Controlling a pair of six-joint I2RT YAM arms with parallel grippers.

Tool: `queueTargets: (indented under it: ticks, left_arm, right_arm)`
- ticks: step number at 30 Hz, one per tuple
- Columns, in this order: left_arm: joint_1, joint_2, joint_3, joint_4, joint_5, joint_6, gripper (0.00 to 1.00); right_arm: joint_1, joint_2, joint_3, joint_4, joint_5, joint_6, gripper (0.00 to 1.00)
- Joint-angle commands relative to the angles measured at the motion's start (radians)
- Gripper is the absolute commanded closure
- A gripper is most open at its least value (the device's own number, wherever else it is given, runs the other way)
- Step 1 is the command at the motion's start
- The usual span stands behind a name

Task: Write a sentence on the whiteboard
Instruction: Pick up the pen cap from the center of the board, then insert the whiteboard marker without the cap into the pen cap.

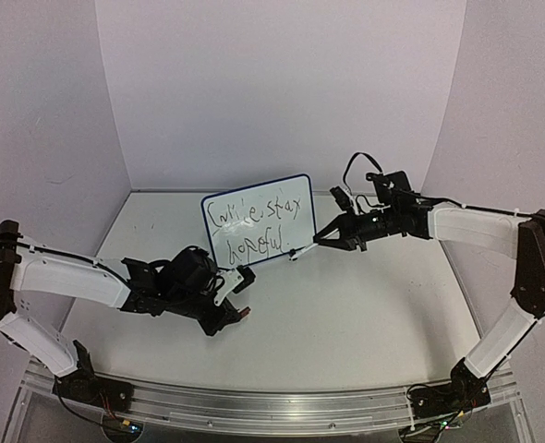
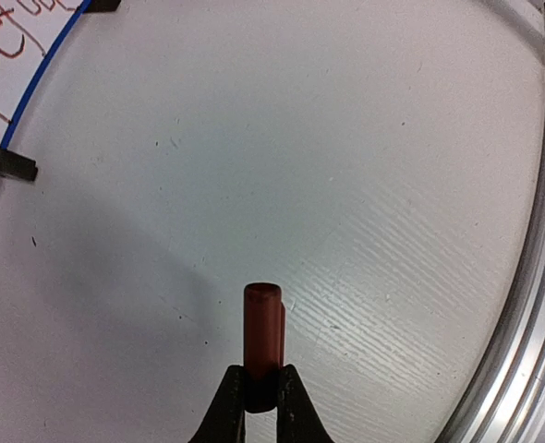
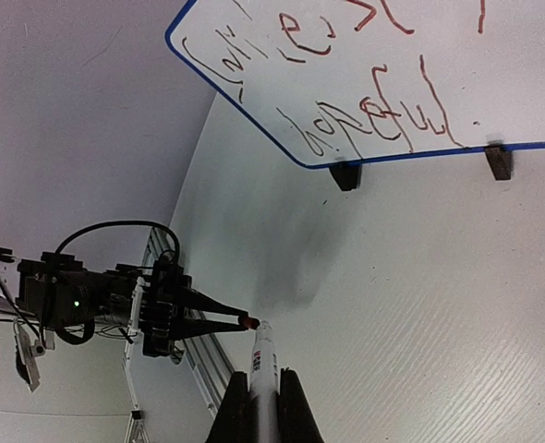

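At 7 o'clock from the board, my left gripper (image 2: 261, 377) is clenched on one red marker cap (image 2: 263, 328). It pinches the cap only at its lower end, so most of the cap stands clear of the jaws. A knock there could tilt it or flick it out onto the tabletop (image 1: 346, 305).

The one whiteboard (image 1: 302, 233) stands upright at 12 o'clock, near the back of the tabletop, on two small black feet (image 3: 345, 175). The sentence (image 1: 254, 221) fills its face in two scrawled lines, and it shows dark red in the right wrist view. I'd judge the writing done or nearly so. The ink looks easy to smear, and a board on feet that small could slide or tip backwards if pushed.

At 4 o'clock from the board, my right gripper (image 3: 263, 378) grasps one marker (image 3: 261, 355) with its tip bare. From above, the tip sits just beside the board's lower right corner. It doesn't touch.

My main worry is that a careless retreat could drag a stray stroke across the letters or nudge the frame. If capping is next, the two arms must line up closely. If they miss, the tip inks a jaw or the tabletop, or shoves the cap loose.

In all there are two arms and two grippers, both occupied.
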Motion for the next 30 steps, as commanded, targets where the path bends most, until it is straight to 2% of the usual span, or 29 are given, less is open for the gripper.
queueTargets:
  ticks: [1, 12, 30]
  left_arm:
    - [-0.003, -0.047, -0.004, 0.127, 0.078, 0.023, 1.0]
    - [-0.003, -0.098, -0.024, 0.247, 0.158, -0.019, 1.0]
    - [-0.003, -0.139, -0.033, 0.258, 0.17, -0.037, 1.0]
  right_arm:
    - [0.035, 0.025, 0.004, 0.01, -0.155, 0.03, 1.0]
    - [0.093, 0.059, 0.012, 0.01, -0.287, 0.068, 1.0]
    - [0.129, 0.104, 0.031, 0.01, -0.25, 0.064, 1.0]
